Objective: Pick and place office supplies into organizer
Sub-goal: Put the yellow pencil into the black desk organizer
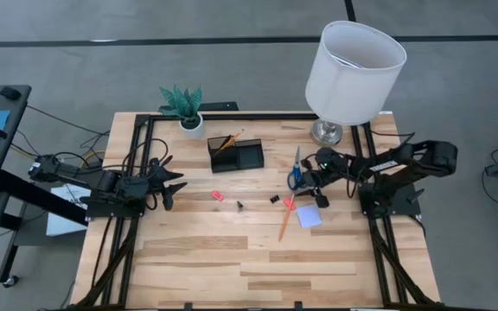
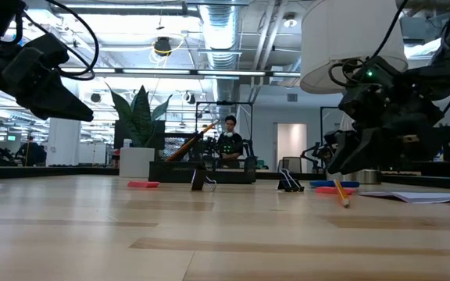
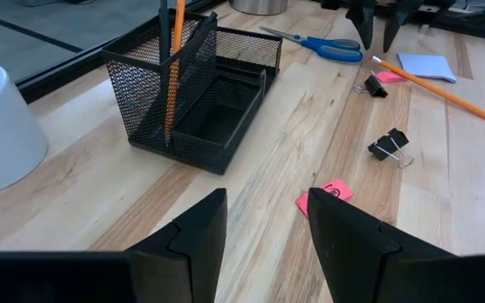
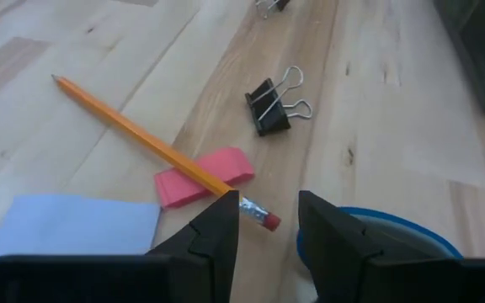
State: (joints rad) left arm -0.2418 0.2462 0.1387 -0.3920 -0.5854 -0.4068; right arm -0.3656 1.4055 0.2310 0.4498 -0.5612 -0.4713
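Note:
The black mesh organizer (image 1: 236,153) stands at the far middle of the table, with an orange pencil (image 3: 173,67) and a black pen upright in its cup. A second orange pencil (image 4: 133,130) lies flat, the part near its eraser end across a pink eraser (image 4: 205,175). Next to it are the pale blue note pad (image 4: 74,225), the blue-handled scissors (image 1: 296,168) and a black clip (image 4: 272,103). My right gripper (image 4: 268,240) is open, low over that pencil's eraser end (image 4: 261,219). My left gripper (image 3: 268,227) is open near the table's left side, clear of everything. My right gripper comes slanting down from the table's right side, one finger (image 4: 217,231) on each side of the pencil's eraser end (image 4: 261,219). I cannot tell whether a fingertip touches the pencil, which lies flat on the table and the pink eraser.
A white-shaded lamp (image 1: 353,73) stands at the far right and a white plant pot (image 1: 191,123) at the far left of the organizer. Another pink eraser (image 3: 324,195) and two black clips (image 3: 391,145) lie mid-table. Bare wood stretches along the near side (image 1: 249,268).

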